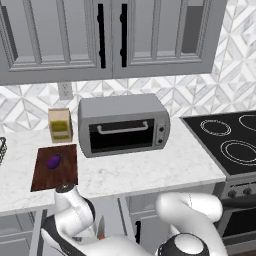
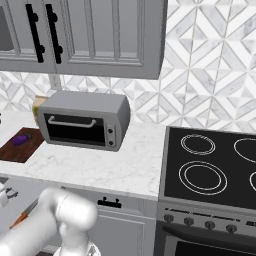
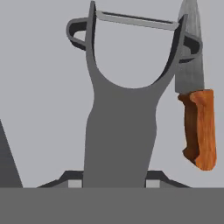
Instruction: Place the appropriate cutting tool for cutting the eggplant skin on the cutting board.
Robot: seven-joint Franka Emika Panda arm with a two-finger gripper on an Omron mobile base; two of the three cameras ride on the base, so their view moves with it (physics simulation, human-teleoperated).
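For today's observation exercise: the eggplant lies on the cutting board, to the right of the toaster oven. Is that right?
One detail is wrong. The eggplant does lie on the cutting board, but the board is to the left of the toaster oven, not the right, as the left base view shows.

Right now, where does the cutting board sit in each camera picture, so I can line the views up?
Left base view: the cutting board lies at lower left on the counter, eggplant on it.
Right base view: at the far left edge, eggplant on top.
Hand view: not in it.
Shared landmark: the toaster oven, to the board's right in both.
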